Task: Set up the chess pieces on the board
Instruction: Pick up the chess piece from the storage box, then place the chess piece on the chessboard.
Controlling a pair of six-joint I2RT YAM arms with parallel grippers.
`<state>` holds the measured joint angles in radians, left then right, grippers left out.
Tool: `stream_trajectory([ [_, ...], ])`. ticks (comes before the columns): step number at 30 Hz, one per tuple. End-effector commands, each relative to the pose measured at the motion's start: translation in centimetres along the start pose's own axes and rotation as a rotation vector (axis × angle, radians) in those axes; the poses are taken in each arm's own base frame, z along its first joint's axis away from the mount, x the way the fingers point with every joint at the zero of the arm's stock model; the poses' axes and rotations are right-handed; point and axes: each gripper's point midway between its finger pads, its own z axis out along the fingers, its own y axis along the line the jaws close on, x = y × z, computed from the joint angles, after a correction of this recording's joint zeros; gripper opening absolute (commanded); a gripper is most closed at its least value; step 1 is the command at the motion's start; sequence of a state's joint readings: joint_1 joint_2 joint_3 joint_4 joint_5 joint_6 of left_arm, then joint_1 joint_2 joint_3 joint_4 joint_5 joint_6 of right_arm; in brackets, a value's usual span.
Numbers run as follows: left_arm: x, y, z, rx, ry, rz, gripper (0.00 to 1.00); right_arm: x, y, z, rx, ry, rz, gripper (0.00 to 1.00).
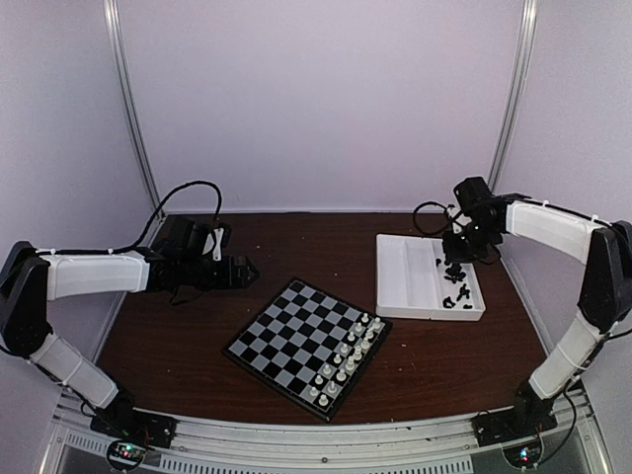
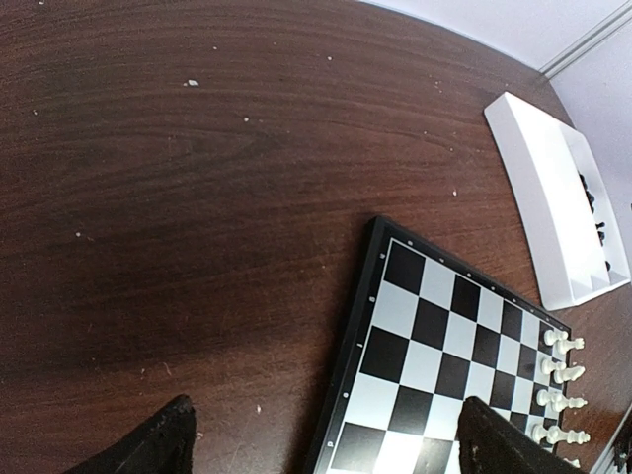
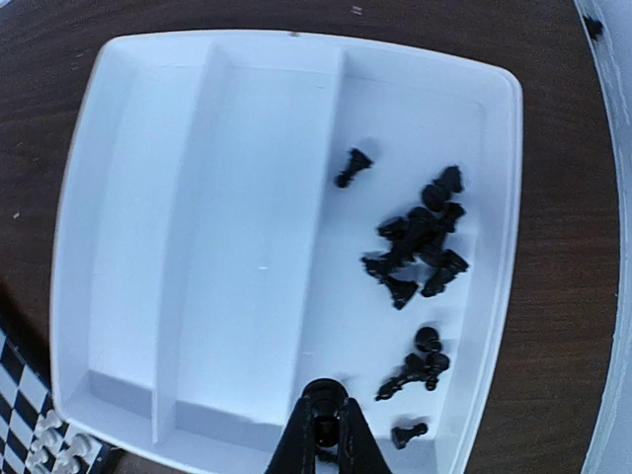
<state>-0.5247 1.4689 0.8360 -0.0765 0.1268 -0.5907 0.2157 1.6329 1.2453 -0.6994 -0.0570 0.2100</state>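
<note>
Many black chess pieces (image 3: pixel 415 242) sit in the widest compartment of the white tray (image 3: pixel 247 197), right of the board (image 1: pixel 286 331); only the right wrist view separates them. Right gripper (image 3: pixel 324 434) over that compartment, fingers pinched together; piece between them, can't tell, black on black. Left gripper (image 2: pixel 331 449) spread wide, empty, over table (image 2: pixel 197 197) by board edge. White chessmen (image 1: pixel 346 360) fill two board rows.

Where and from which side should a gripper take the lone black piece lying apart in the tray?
Across the narrow stem of the lone black piece, coming straight down from above. It lies on its side, clear of the heap and the tray walls, so there is likely room on both sides.
</note>
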Motion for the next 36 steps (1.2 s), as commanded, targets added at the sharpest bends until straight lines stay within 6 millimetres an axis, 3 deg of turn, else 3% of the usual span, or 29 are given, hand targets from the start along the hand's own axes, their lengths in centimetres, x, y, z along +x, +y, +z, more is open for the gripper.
stream_trajectory([
  [1,-1.6,-1.0,-0.3,0.028,-0.051,0.028,0.92,-1.0,6.7,-4.3,-0.157,-0.079,-0.172,0.08],
  [4,-1.5,-1.0,-0.4,0.032,-0.053,0.026,0.92,-0.5,12.1,-6.2,-0.274,-0.102,-0.274,0.08],
  [8,-1.1,-1.0,-0.6,0.038,-0.051,0.025,0.92,0.3,17.7,-7.2,-0.354,-0.112,-0.395,0.08],
  [17,0.2,-0.6,-1.5,0.049,-0.052,0.025,0.92,0.7,26.3,-4.3,-0.406,-0.072,-0.522,0.07],
  [25,0.9,0.1,-2.6,0.020,-0.062,0.051,0.92,2.0,30.4,-0.7,-0.411,-0.014,-0.581,0.07],
  [36,1.1,0.5,-3.1,0.004,-0.069,0.086,0.92,3.9,33.1,2.5,-0.419,0.039,-0.621,0.07],
])
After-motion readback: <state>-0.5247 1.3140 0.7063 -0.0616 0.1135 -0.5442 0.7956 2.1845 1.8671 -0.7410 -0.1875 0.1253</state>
